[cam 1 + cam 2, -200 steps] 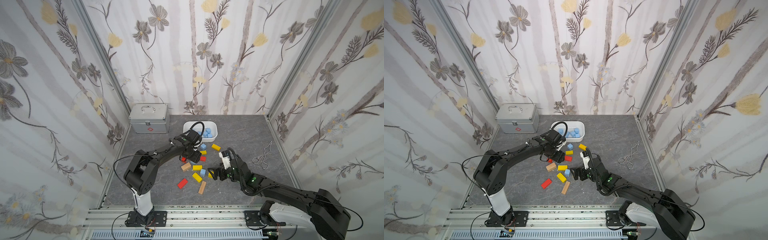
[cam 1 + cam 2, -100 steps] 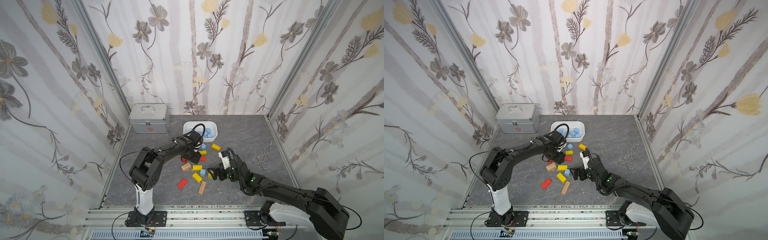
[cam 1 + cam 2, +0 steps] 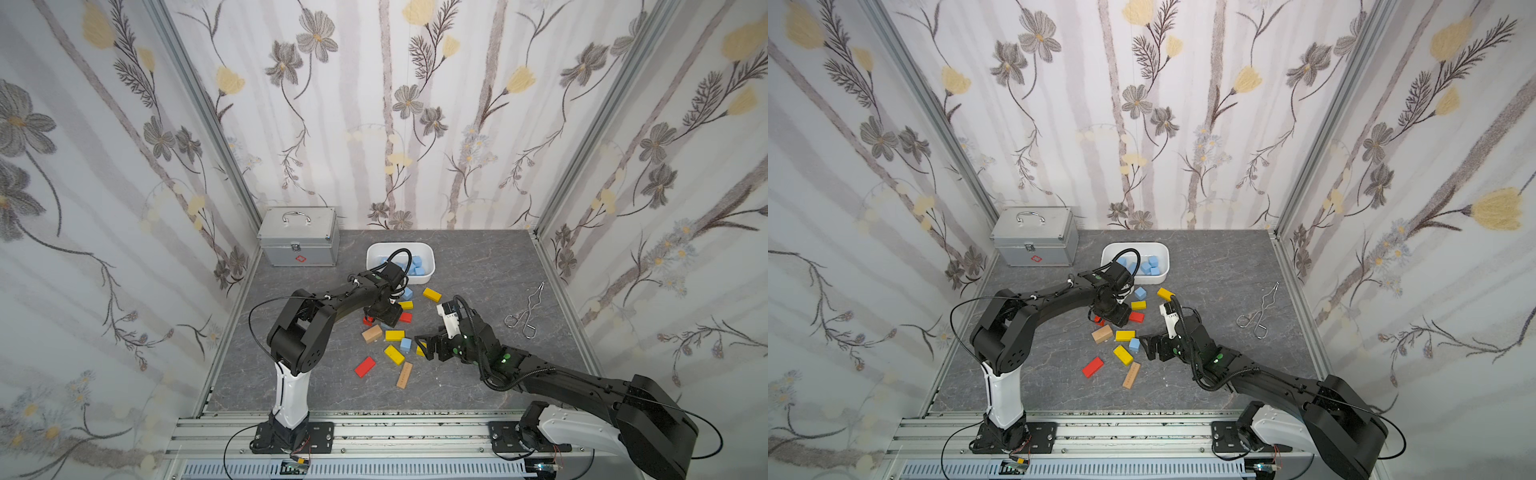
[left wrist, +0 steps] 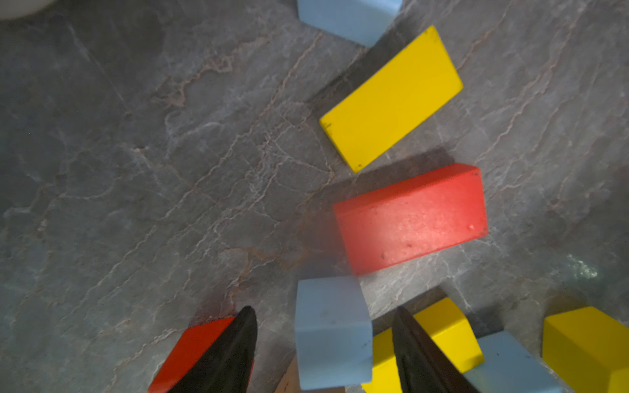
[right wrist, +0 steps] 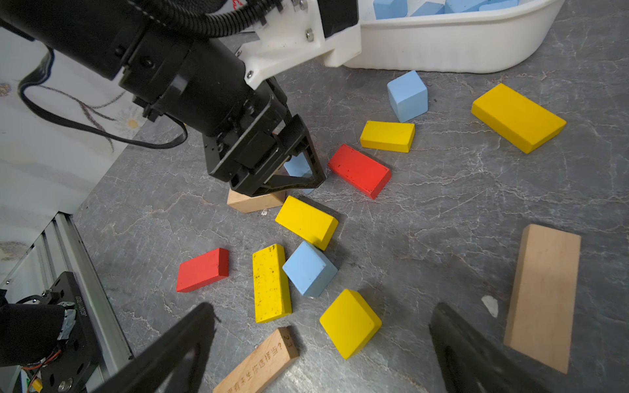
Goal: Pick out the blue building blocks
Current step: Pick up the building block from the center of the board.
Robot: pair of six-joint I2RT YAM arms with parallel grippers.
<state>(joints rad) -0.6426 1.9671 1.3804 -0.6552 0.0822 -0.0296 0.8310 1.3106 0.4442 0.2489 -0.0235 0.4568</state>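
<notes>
Several blue building blocks (image 3: 415,264) lie in the white tray (image 3: 400,249). One loose blue cube (image 3: 407,294) sits just in front of the tray, and another (image 3: 405,344) lies among the scattered blocks. A third blue cube (image 4: 332,333) stands on the table between the fingers of my left gripper (image 3: 384,318), with a gap on each side, so the jaws are open around it. My right gripper (image 5: 323,306) is wide open low over a yellow cube (image 5: 350,323), right of the middle blue cube (image 5: 309,268), holding nothing.
Yellow (image 3: 432,295), red (image 3: 365,366) and tan wood (image 3: 404,375) blocks are scattered round both grippers. A red block (image 4: 412,217) lies just beyond the left fingertips. A silver case (image 3: 299,243) stands at the back left, and metal tongs (image 3: 525,311) lie at the right.
My left gripper has barely moved, low over the pile, over a blue cube, and its jaws have narrowed slightly. The right arm has not moved.
</notes>
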